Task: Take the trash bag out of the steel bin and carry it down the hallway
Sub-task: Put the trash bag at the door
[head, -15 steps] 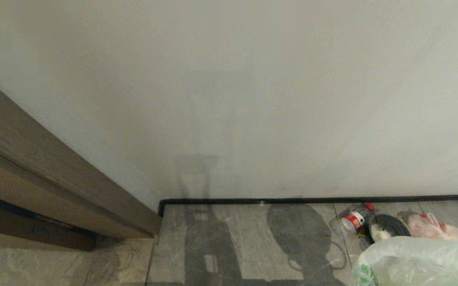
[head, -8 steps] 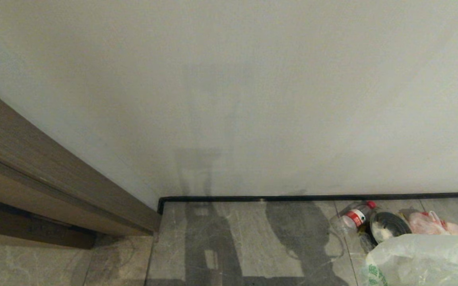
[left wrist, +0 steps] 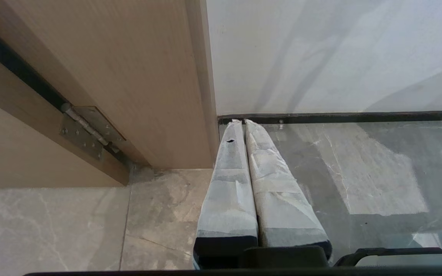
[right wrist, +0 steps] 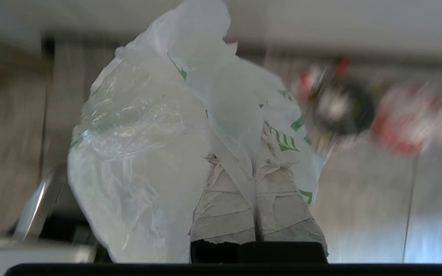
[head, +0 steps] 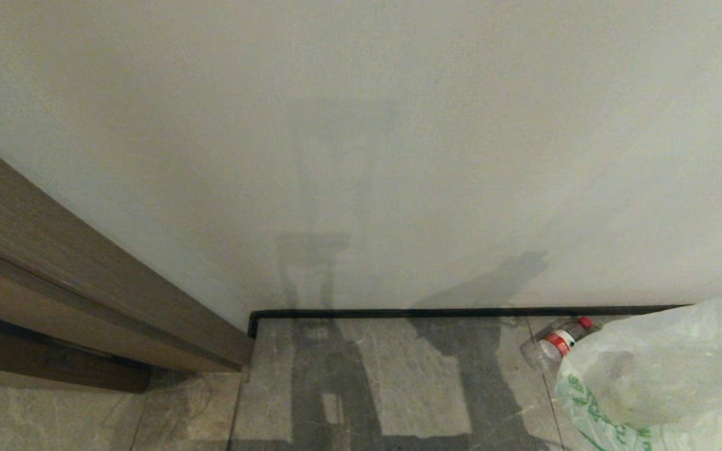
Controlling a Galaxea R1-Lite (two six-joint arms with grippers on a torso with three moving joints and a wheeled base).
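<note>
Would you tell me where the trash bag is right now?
The trash bag fills the head view's lower right corner, overlapping a clear bottle by the baseboard, pinched in the right gripper.

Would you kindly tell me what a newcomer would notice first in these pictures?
The trash bag, crinkled white plastic with green print, pinched in the shut right gripper at the head view's lower right. Behind it a clear plastic bottle with a red cap lies on the grey floor by the dark baseboard. A wooden door frame slants along the left.
</note>
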